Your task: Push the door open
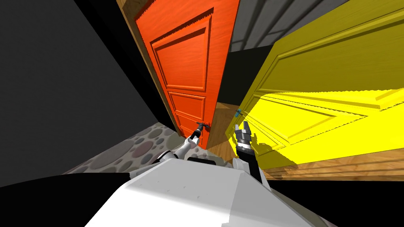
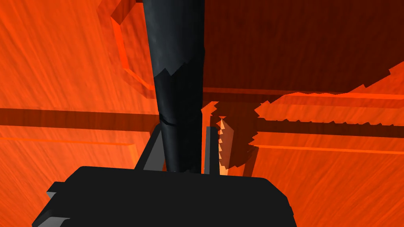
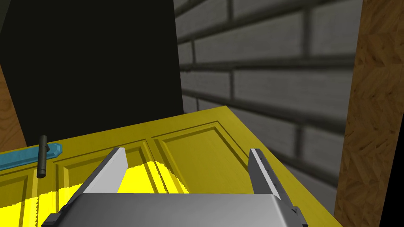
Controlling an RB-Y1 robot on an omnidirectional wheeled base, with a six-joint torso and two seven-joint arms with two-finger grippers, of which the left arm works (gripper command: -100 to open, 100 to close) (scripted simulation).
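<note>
Orange door point(image 1: 185, 59) stands just ahead on the robot's left. Its dark lever handle point(image 2: 177, 98) is pinched between the fingers of the left gripper point(image 2: 183, 130), and that arm is stretched forward. The right gripper point(image 3: 187, 150) is raised with its fingers spread wide, close before the yellow door point(image 1: 335, 59). Beyond is a grey brick wall point(image 3: 276, 59).

One orange door point(image 1: 185, 67), one yellow door point(image 1: 315, 118), two handles point(image 2: 177, 79) point(image 3: 42, 155), two end effectors point(image 2: 183, 132) point(image 3: 187, 150).

The left gripper point(image 1: 200, 127) sits at the dark handle point(image 1: 205, 125) of the orange door point(image 1: 185, 59). Just beyond the right gripper point(image 1: 241, 129), its fingers spread, a blue handle plate point(image 1: 238, 113) shows on the yellow door point(image 1: 335, 71).
</note>
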